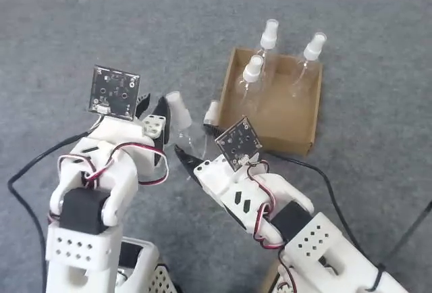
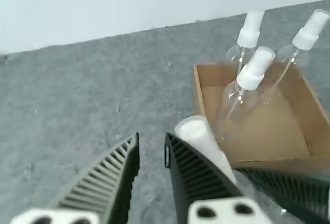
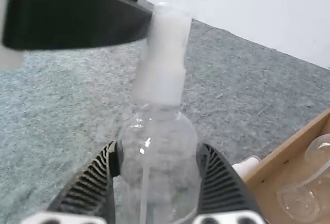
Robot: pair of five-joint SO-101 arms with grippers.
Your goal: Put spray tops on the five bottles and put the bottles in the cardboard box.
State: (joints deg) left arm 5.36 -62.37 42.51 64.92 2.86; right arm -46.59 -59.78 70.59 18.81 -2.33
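cardboard box [image 1: 290,143]: three topped bottles [image 1: 251,80] upright inside | right gripper [image 3: 158,154]: clamped on bottle [image 3: 154,131] near box | left gripper [image 2: 152,144]: left wrist view shows jaws parted, empty; right wrist view shows one finger against spray top [image 3: 162,53] | white piece [image 1: 212,112]: beside box

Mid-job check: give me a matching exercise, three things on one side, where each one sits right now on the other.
Things:
1. fourth bottle
2. three capped bottles
3. loose white top

Places:
A. on the carpet beside the cardboard box
B. between the right gripper's fingers
C. standing in the cardboard box

Pairs: 1-B, 2-C, 3-A
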